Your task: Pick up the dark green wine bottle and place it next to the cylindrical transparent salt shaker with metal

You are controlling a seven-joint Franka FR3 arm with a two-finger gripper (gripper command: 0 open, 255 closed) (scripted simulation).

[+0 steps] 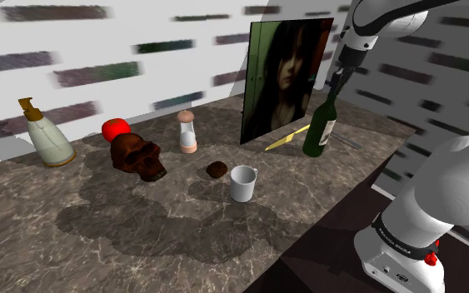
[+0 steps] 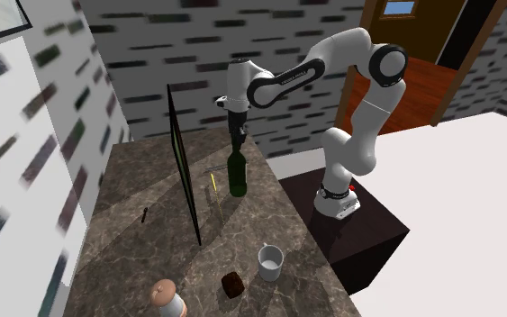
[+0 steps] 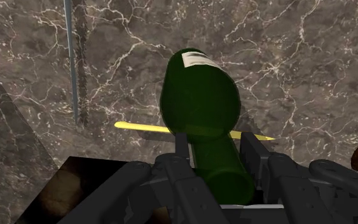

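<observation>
The dark green wine bottle (image 1: 319, 133) with a white label stands on the marble counter (image 1: 141, 241) at the shoulder view's right, in front of a leaning picture. My black gripper (image 1: 338, 83) comes down from above, and its fingers clasp the bottle's neck on both sides. In the wrist view the bottle (image 3: 199, 95) runs away from the gripper (image 3: 214, 143) down to the counter. From the second exterior view the gripper (image 2: 237, 135) sits on top of the bottle (image 2: 238, 176). The salt shaker (image 1: 188, 131), clear with a pale cap, stands well to the shoulder view's left of the bottle.
A framed portrait (image 1: 286, 79) leans right behind the bottle, with a yellow knife (image 1: 286, 137) at its foot. A white mug (image 1: 242, 183), a small brown lump (image 1: 217, 169), a brown skull (image 1: 138, 156), a red object (image 1: 116, 127) and a soap dispenser (image 1: 47, 137) stand further along the counter.
</observation>
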